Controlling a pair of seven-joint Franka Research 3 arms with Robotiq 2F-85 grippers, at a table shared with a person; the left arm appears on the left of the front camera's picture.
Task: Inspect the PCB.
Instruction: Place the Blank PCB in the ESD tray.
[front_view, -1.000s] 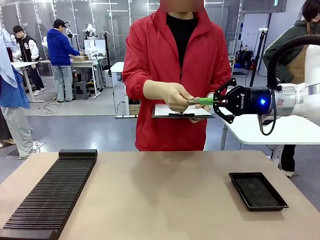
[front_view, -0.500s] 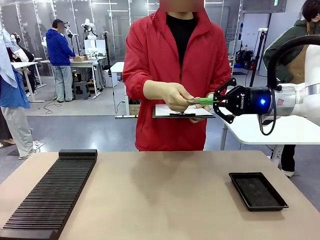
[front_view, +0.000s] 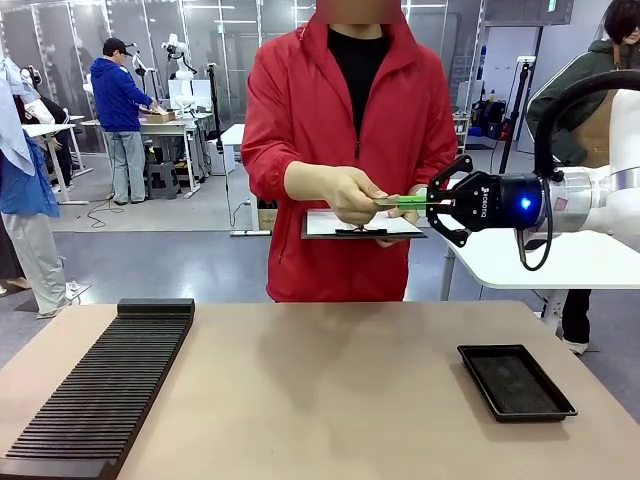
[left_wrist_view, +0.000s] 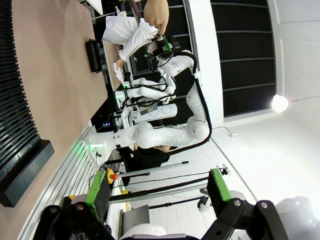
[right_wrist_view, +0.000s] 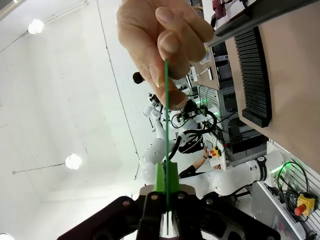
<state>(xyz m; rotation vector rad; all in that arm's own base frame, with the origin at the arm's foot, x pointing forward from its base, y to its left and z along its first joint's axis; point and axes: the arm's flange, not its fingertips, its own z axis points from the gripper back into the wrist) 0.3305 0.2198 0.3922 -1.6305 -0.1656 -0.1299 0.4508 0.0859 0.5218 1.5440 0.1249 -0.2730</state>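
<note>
1. Your right pincer (front_view: 425, 200) is clamped on one end of the PCB (front_view: 400, 201). The board is held in the air, lying flat, well above the surface (front_view: 320, 400). The board runs right through between the pads and out behind them, so I judge the hold deep, and a twist of the wrist is unlikely to let it slide out.
2. Just beyond the fingertips, the person's hand (front_view: 350, 193) pinches the opposite end of the same board. Two holders on one thin, stiff board is your main risk. If you pull back or rotate before that hand lets go, the board could flex, crack or be yanked loose. The person's fingers could be tugged too.
3. Just beneath the board, the person holds a clipboard (front_view: 345, 224) in the other hand. Dipping the pincer could knock it. A dropped board might land on it, or glance off and probably fall past the far edge of the surface.
4. Well below the pincer and nearer your side, the black tray (front_view: 515, 381) lies on the surface. A fall from this height onto it could damage the board.
5. Your left pincer (left_wrist_view: 157, 187) has its jaws apart and holds nothing. It is well apart from the handover, so don't count on it as a backup.
</note>
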